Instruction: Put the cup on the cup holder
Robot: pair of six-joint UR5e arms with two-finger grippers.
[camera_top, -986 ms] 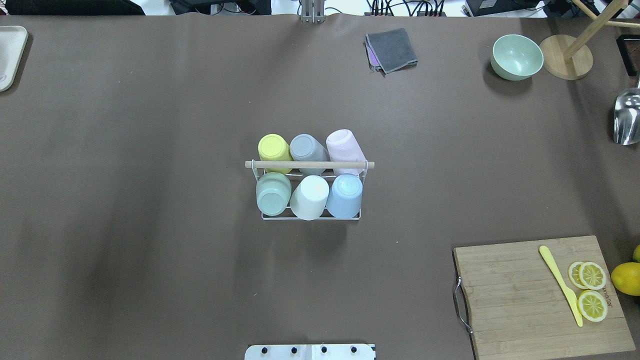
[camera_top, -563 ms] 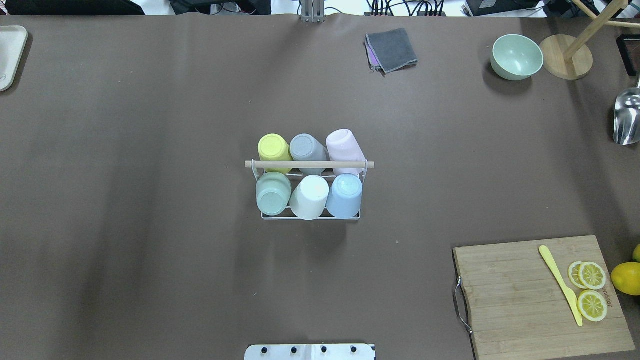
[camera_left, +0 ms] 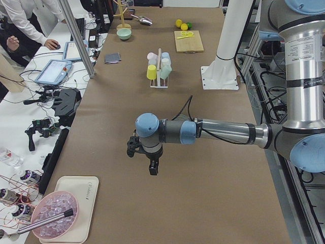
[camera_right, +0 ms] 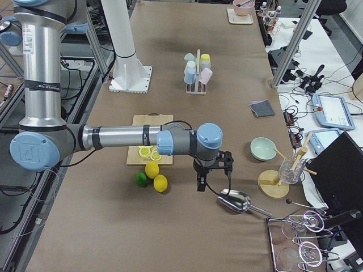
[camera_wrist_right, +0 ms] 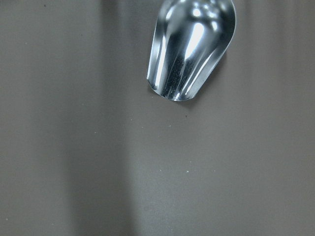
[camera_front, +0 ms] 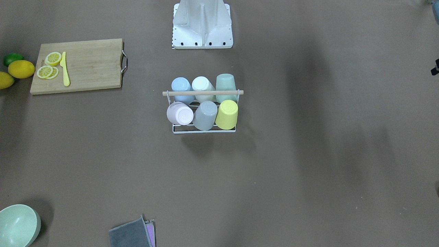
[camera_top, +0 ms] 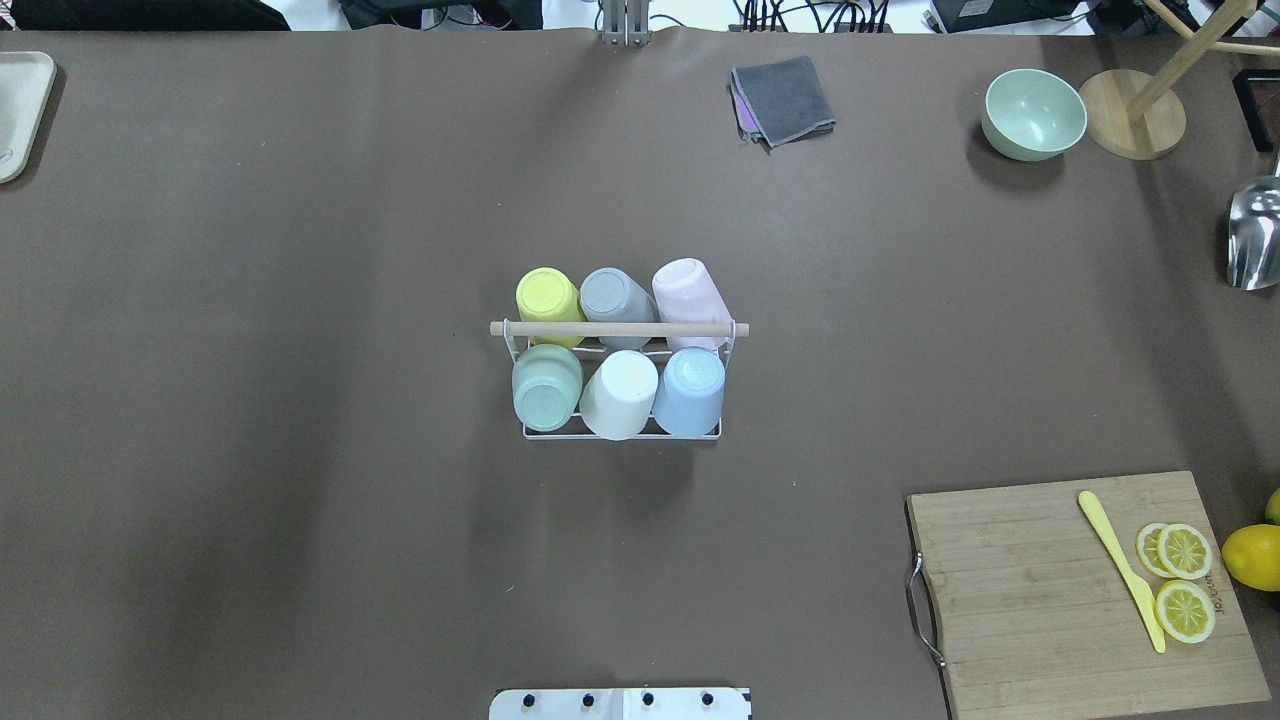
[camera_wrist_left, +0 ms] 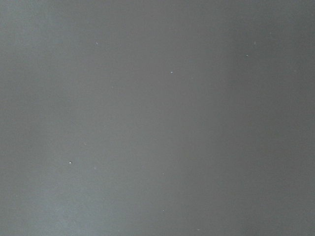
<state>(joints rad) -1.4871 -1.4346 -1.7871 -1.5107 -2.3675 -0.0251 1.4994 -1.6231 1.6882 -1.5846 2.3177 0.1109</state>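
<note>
The cup holder (camera_top: pixel 620 329), a white wire rack with a wooden rod on top, stands at the table's middle; it also shows in the front view (camera_front: pixel 202 92). Six cups sit upside down on it: yellow (camera_top: pixel 545 295), grey (camera_top: pixel 612 295), pink (camera_top: pixel 685 290), green (camera_top: pixel 545 388), white (camera_top: pixel 620 395), blue (camera_top: pixel 692 388). My left gripper (camera_left: pixel 151 168) hangs over bare table far to the left of the rack. My right gripper (camera_right: pixel 200 184) hangs far to the right, beside a metal scoop (camera_wrist_right: pixel 192 49). Both show only in side views; they are wide open.
A cutting board (camera_top: pixel 1040 600) with lemon slices and a yellow knife (camera_top: pixel 1120 570) lies near right. A green bowl (camera_top: pixel 1035 112), a wooden stand (camera_top: pixel 1130 115) and a grey cloth (camera_top: pixel 785 100) are at the far side. A tray (camera_top: pixel 20 110) is far left.
</note>
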